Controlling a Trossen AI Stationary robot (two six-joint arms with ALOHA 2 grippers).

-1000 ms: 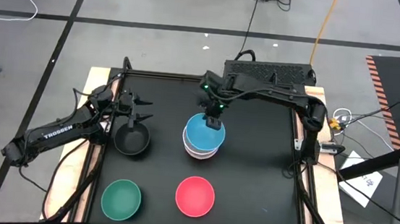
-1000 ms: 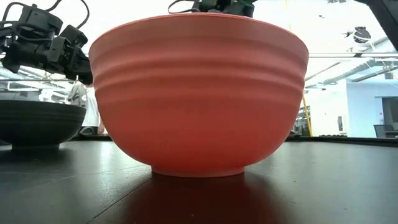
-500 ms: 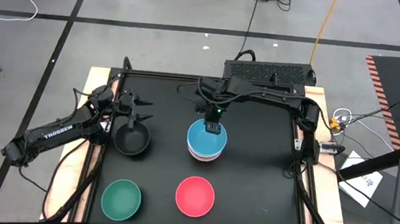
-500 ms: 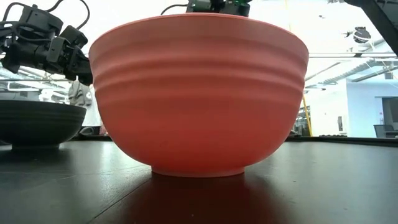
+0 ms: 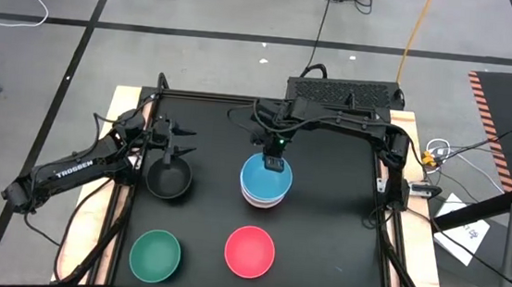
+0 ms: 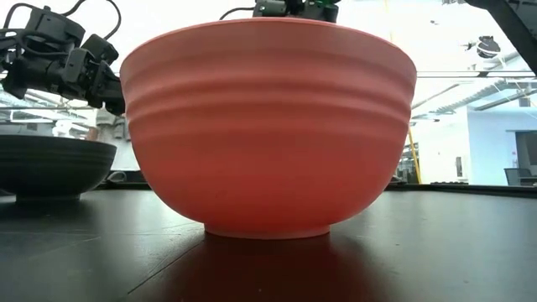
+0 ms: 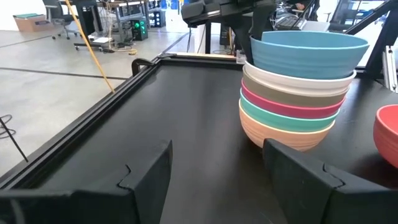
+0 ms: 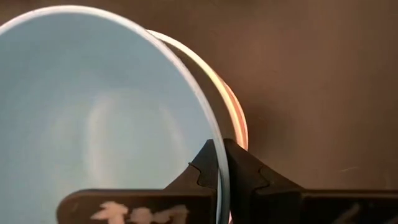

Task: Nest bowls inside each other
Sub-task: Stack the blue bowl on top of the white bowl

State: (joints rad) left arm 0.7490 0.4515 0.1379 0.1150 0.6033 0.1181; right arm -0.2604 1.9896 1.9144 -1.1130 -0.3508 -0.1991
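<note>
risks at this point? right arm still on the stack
1. The right gripper is shut on the rim of the blue bowl, which tops the stack. Lifting before release could drag that bowl back out.
2. The blue bowl looks tilted against the white bowl below, so it may not seat flush once let go.
3. The left gripper, open above the black bowl, has the red bowl and green bowl to fetch near a tall stack.

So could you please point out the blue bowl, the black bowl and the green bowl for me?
blue bowl [image 5: 262,175]: high view, inside bottom, top of stack.
black bowl [image 5: 168,181]: high view, its inside.
green bowl [image 5: 154,254]: high view, centre of its inside.
</note>
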